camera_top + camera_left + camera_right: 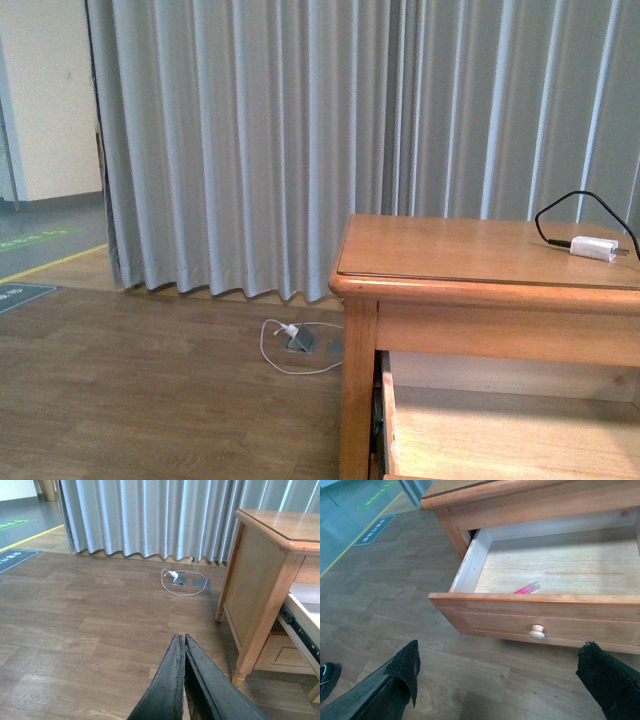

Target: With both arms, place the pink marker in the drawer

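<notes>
**Right tool** (501,652): jaws spread wide, nothing between them; it hangs over the floor (395,595), just in front of the drawer (485,599) and apart from it.

**Left tool** (183,636): fingers pressed together with no gap and nothing gripped; it points across bare floor, well away from the cabinet (260,575).

**Pink marker** (526,588): lies flat and slightly askew on the drawer bottom, close behind the front panel and touching neither side wall as far as can be seen. Only part of its barrel clears the panel's top edge.

**Handling (judgement):**
- The marker looks light, rigid and smooth, with a round barrel that is liable to roll or slip.
- If it had to be retaken, a pinch across the middle of the barrel would be the safest hold, not one at the pale tip.
- It already rests inside, so no further grasp seems called for.
- The drawer stands pulled well out and is stiff wood, apparently on side rails.
- It should slide under a flat push on the front panel or at the round knob (537,632), which is small and easy to glance off.

**Surroundings:** on the cabinet's top surface (440,250) sits a white charger plug (593,247) with a black cable (580,200). A grey curtain (260,140) hangs behind.
</notes>
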### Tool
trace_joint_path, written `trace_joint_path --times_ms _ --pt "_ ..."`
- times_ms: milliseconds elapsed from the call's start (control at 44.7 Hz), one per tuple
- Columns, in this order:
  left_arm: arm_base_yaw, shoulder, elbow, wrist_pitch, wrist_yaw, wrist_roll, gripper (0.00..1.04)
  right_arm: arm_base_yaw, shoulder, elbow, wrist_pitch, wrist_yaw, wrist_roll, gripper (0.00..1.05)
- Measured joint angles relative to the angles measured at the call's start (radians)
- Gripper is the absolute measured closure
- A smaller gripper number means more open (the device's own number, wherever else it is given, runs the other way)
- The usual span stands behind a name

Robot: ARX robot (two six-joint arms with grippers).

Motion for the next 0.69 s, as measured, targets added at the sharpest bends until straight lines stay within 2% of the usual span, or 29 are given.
trace_joint_path --times_ms 514,626,693 --pt "0.000 -0.174 0.000 -0.174 0.000 0.000 1.01 0.000 0.000 0.000 0.000 0.000 0.000 0.08" --pt "0.000 -0.322 0.000 -0.342 0.000 0.000 1.01 0.000 0.000 0.000 0.000 0.000 0.000 0.08" --pt "0.000 -0.342 0.000 -0.347 0.000 0.000 1.01 0.000 0.000 0.000 0.000 0.000 0.000 0.08"
